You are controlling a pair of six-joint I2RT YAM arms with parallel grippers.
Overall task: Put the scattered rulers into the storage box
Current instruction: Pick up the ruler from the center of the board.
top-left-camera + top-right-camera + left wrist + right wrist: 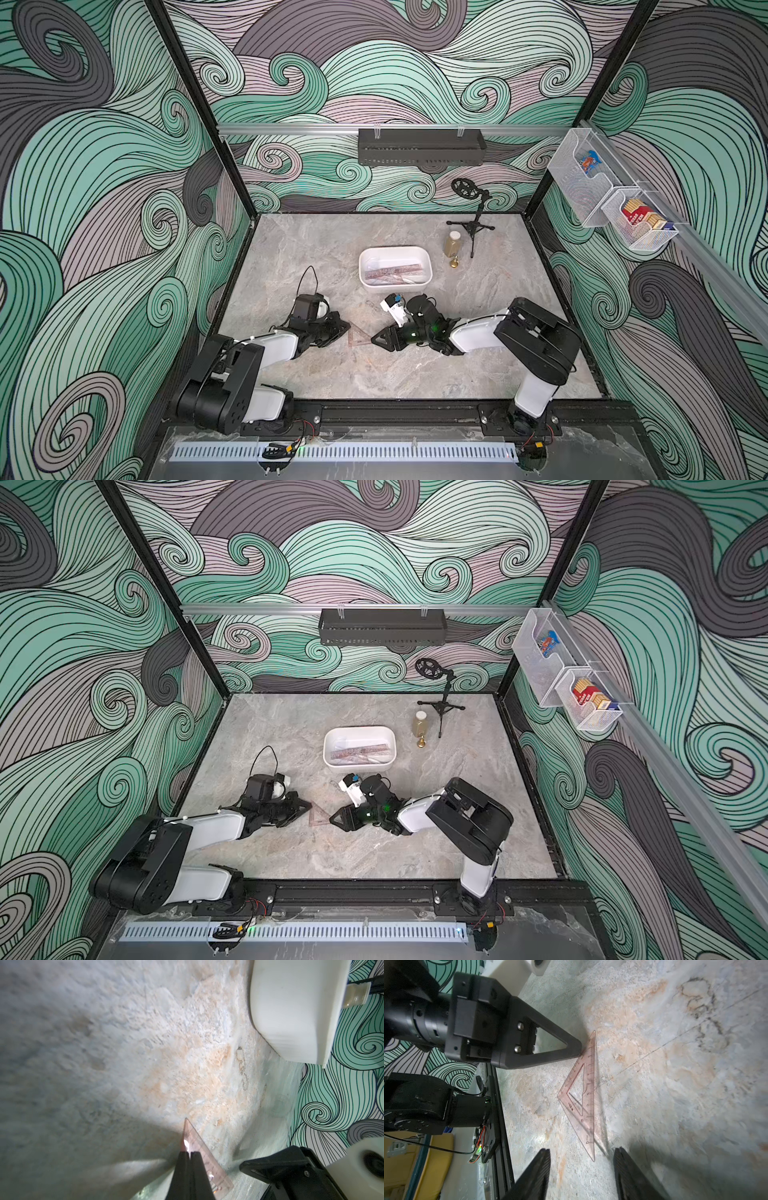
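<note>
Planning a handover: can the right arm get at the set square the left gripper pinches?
Probably yes: right gripper is open, the set square points its free corner between those jaws, and left gripper pinches only the far corner.

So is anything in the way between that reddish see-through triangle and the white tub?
Mostly bare table. Only the right arm's white wrist camera hangs close beside the line from the reddish see-through plastic triangle to the white plastic tub.
</note>
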